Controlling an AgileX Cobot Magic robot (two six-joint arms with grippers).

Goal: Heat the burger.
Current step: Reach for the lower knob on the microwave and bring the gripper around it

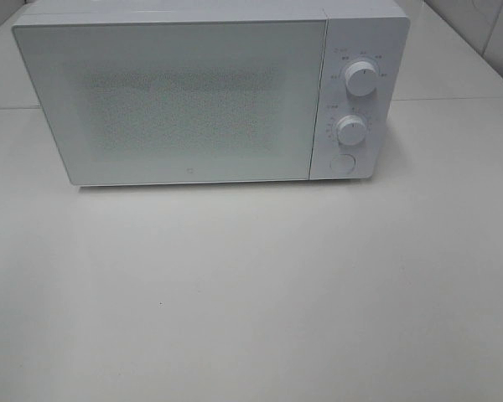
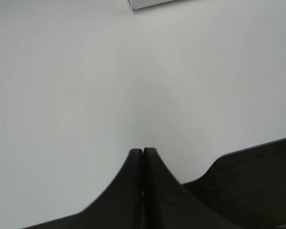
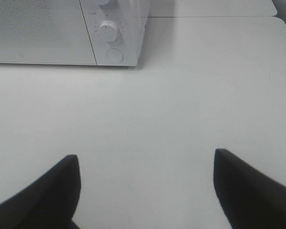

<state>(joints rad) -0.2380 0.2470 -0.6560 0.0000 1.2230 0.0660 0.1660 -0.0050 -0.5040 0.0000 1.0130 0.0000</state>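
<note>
Microwave oven [image 1: 184, 100], white with its door shut, stands at the far side of a white table [image 1: 251, 301] in the high view. Its upper knob [image 1: 359, 79] and lower knob [image 1: 352, 130] sit above a round button [image 1: 342, 163].

Left wrist view: the left gripper [image 2: 143, 151] has its fingertips pressed together, holding nothing, over the table.

Right wrist view: the right gripper [image 3: 145, 160] is spread wide and empty, facing the oven's control panel [image 3: 126, 45].

Where the burger is cannot be told.

White microwave [image 1: 176, 100] (speckled door) on white table [image 1: 251, 293].
</note>
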